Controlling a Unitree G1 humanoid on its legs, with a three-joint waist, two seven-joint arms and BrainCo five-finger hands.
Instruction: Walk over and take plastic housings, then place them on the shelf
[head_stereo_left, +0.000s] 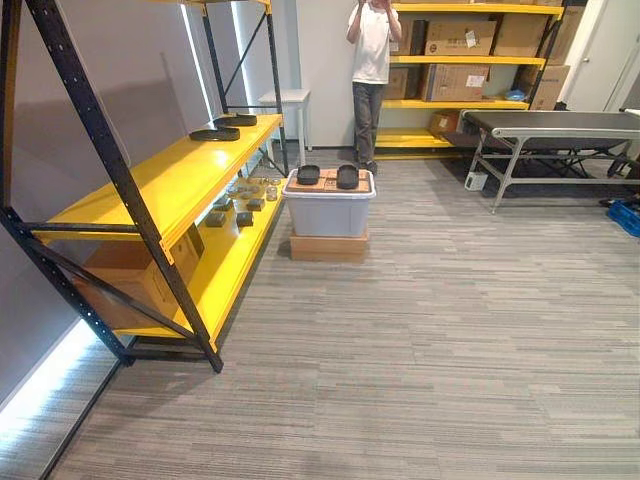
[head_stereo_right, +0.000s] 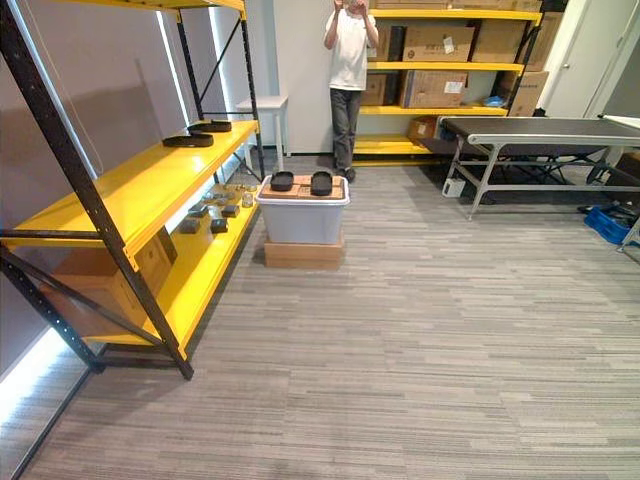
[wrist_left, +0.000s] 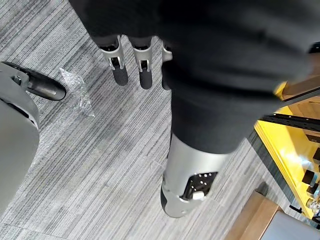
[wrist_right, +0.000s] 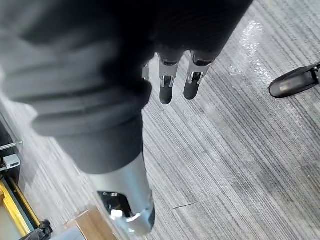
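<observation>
Two dark housings are laid side by side on the lid of a grey bin, which is set on a flat box. The yellow shelf runs just left of the bin, with two similar dark pieces on it further back. The bin is well ahead, so it should be approached squarely and halted at within reach of both arms. The left hand and right hand are hung over carpet, fingers straight, nothing held. Small items left of the bin cannot be identified; a person behind it is cut off at the top.

Left hand and right hand are wearing dark ribbed covers; silver fingers are ending in dark tips, thumbs bearing dark plates.
</observation>
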